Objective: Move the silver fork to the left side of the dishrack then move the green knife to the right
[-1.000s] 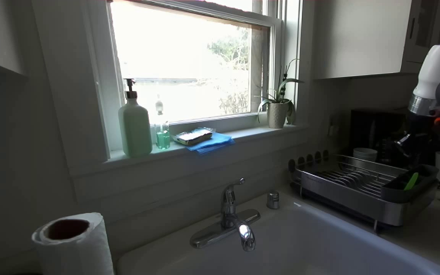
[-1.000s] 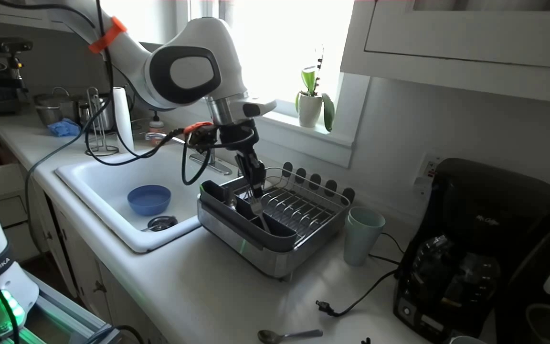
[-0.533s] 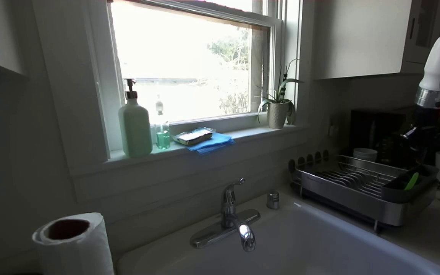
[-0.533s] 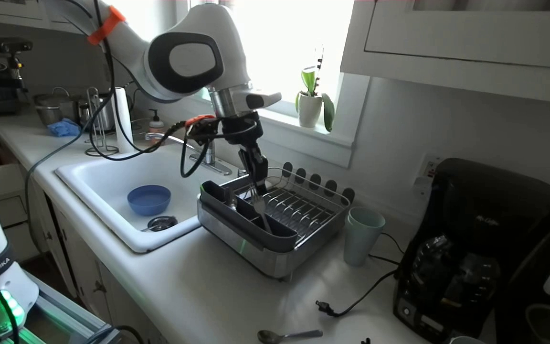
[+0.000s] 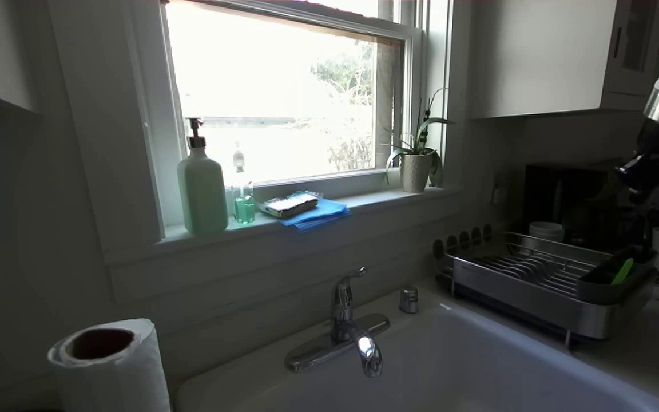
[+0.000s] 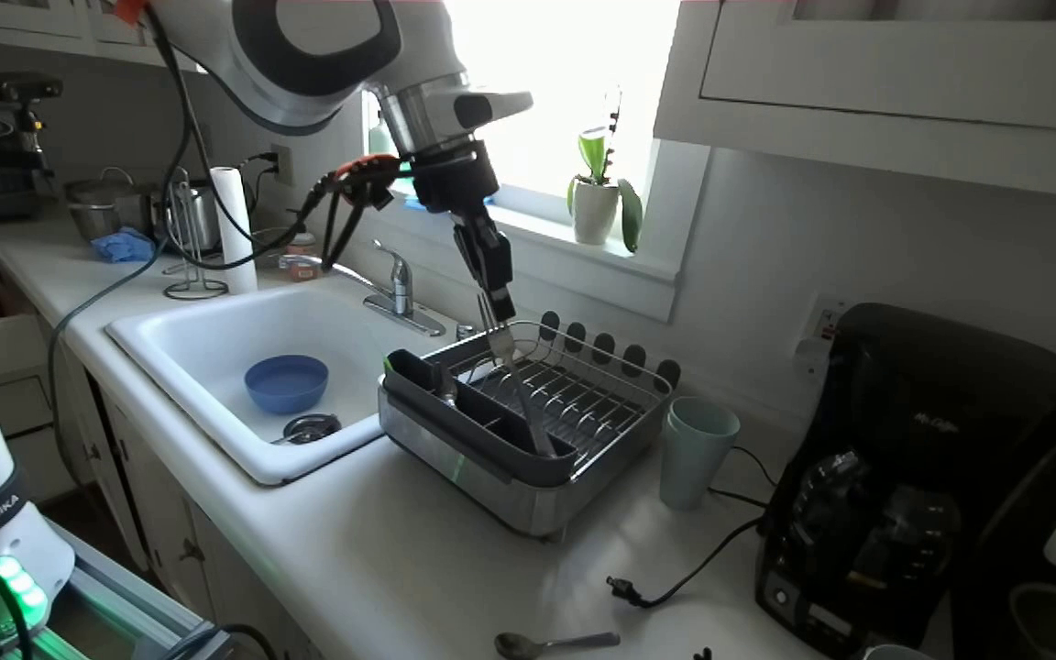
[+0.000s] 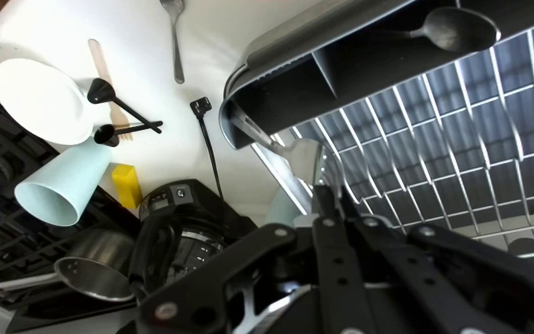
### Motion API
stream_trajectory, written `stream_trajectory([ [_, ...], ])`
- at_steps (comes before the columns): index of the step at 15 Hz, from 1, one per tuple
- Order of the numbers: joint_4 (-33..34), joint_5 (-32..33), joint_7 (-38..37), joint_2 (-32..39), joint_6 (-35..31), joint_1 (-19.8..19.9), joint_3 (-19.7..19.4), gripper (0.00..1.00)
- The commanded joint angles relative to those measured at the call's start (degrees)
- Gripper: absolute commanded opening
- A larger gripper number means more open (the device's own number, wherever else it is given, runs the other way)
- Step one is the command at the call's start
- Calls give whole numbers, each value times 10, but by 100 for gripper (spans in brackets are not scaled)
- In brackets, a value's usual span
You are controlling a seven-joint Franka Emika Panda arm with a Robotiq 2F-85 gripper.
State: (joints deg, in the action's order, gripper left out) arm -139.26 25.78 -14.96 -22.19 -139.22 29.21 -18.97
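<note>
Closed tight, my gripper (image 7: 336, 199) pinches the silver fork (image 6: 503, 348) by its tines; in the wrist view the handle runs toward 10 o'clock, down into the cutlery caddy (image 7: 378, 76) that holds the green knife (image 5: 622, 272). Likely light, stiff, slick: the neck should hold surer.

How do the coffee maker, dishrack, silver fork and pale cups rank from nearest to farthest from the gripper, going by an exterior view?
In an exterior view, from the gripper:
1. Silver fork: held in it, tines up.
2. Dishrack: below it.
3. Pale cups: on the counter, between rack and coffee maker.
4. Coffee maker: beyond the cups, toward picture right.
</note>
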Motion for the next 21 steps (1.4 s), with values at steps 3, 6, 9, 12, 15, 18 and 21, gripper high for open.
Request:
stream_trajectory([
  [3, 3, -40, 16, -70, 52, 3, 11, 1],
  [6, 2, -75, 37, -106, 79, -12, 12, 1],
  [9, 2, -128, 71, -135, 108, -37, 8, 1],
  [12, 3, -197, 109, -158, 130, -76, -3, 1],
  [15, 5, -252, 133, -168, 143, -106, -5, 1],
  [18, 12, -286, 143, -152, 175, -125, -2, 1],
  [21, 19, -300, 149, -132, 208, -134, -5, 1],
])
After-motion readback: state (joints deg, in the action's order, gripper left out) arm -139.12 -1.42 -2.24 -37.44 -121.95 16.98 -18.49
